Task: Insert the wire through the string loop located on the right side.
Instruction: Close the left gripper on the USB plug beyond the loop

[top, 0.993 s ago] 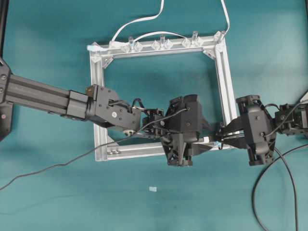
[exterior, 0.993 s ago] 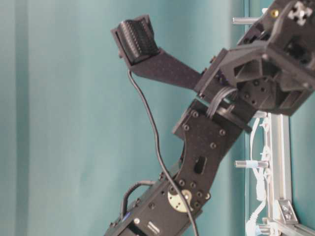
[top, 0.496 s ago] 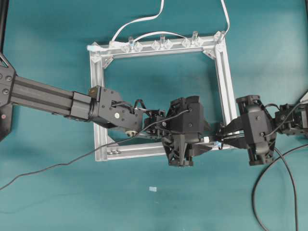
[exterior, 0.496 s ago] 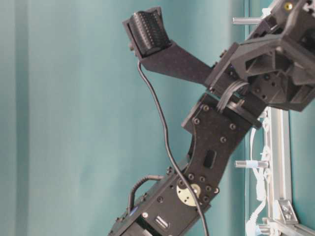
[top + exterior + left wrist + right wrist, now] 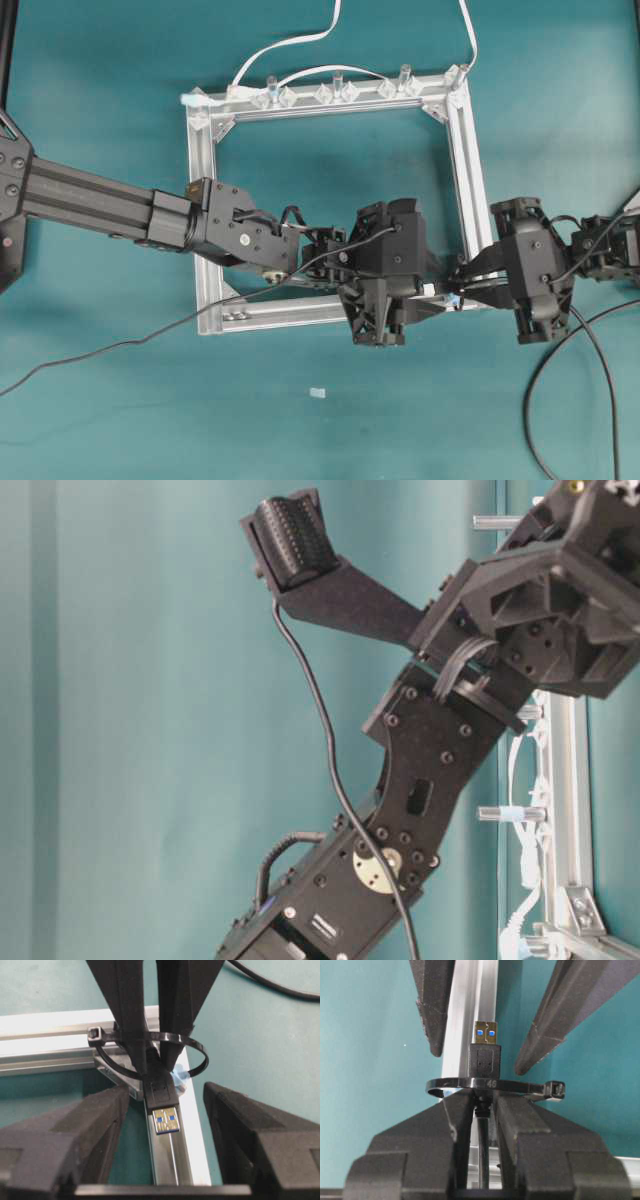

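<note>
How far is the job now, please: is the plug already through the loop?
Done: the black wire's metal-tipped plug pokes through the thin black loop. In hand: the right pincer grips the wire behind it. Left: the open left pincer flanks the plug, not gripping yet.

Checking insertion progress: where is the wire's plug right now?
In both wrist views the plug pokes through the string loop, over the frame rail; the right tool grips behind it, between the left tool's parted fingers.
</note>
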Controlling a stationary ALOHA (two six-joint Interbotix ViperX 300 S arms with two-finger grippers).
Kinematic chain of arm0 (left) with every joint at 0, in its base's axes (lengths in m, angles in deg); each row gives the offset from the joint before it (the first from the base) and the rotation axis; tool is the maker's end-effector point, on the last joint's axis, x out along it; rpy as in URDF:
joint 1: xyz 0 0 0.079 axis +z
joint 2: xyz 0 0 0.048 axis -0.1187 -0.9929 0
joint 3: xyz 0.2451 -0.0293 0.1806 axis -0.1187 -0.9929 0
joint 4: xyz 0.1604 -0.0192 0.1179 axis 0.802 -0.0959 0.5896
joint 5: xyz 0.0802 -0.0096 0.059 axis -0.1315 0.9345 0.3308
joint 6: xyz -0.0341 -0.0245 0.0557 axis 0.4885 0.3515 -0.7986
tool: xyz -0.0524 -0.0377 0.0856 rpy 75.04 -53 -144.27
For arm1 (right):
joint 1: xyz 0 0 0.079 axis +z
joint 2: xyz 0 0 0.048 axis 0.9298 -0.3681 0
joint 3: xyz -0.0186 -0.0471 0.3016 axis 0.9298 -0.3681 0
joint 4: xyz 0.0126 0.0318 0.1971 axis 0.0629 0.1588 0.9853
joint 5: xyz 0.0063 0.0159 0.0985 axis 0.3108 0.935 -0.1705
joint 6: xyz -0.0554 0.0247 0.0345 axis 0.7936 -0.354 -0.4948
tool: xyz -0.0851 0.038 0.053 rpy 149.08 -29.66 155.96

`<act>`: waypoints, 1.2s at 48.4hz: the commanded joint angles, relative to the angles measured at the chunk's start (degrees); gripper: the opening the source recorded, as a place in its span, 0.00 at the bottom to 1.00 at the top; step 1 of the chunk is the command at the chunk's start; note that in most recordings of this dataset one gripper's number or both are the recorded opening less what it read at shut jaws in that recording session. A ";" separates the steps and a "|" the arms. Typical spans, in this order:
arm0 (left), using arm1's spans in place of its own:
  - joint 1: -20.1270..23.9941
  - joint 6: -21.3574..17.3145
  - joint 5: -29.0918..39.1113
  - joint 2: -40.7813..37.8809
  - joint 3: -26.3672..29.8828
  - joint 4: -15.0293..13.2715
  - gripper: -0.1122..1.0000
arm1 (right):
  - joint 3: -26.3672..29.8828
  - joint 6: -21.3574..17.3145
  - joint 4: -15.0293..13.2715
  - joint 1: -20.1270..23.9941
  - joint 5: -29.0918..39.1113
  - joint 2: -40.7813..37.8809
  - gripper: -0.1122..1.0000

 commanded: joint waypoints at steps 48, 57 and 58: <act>-0.53 0.00 6.59 0.09 4.48 0.18 0.31 | -0.44 0.09 -0.18 -0.09 -2.46 0.44 0.25; -0.53 0.00 6.77 0.18 4.39 0.18 0.31 | -1.05 0.09 -0.18 0.00 -2.46 0.70 0.25; -0.53 0.00 6.77 0.18 4.39 0.18 0.31 | -1.05 0.09 -0.18 -0.09 -2.46 0.79 0.25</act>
